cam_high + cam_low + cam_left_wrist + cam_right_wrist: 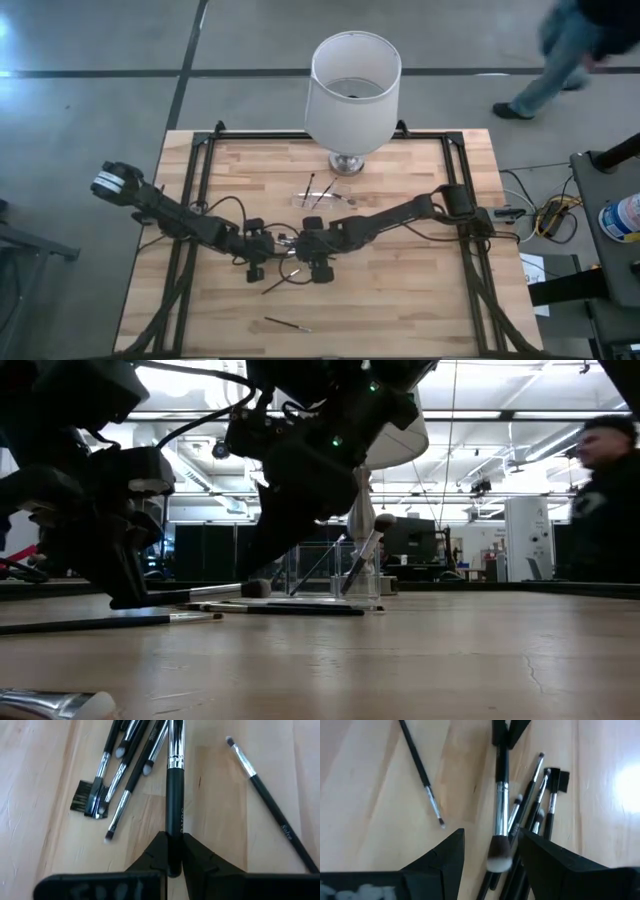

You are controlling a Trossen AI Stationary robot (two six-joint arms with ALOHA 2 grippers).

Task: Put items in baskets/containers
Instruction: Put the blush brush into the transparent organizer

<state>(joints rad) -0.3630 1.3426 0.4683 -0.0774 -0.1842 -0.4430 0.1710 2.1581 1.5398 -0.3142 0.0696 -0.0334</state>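
Several thin black brushes [120, 770] lie in a heap on the wooden table between my two grippers. My left gripper [174, 845] is shut on one black brush with a silver ferrule [175, 760]. That brush's fluffy head [498, 855] sits between the fingers of my open right gripper [491, 834], which do not touch it. A single brush [265, 795] lies apart beside the heap. The clear container [318, 197] stands farther back, with a few brushes leaning in it. My left gripper pinches the brush's black handle [174, 832] between its two fingers, near the handle's free end. The fingers slant down from the table's left and meet the brush at a steep angle. The brush points away from the fingers, over the heap; whether its head rests on anything I cannot tell.
A large white lampshade on a metal base [350, 90] stands at the table's far edge behind the container. One more brush lies toward the near edge. A person [570, 50] walks past beyond the far right corner.
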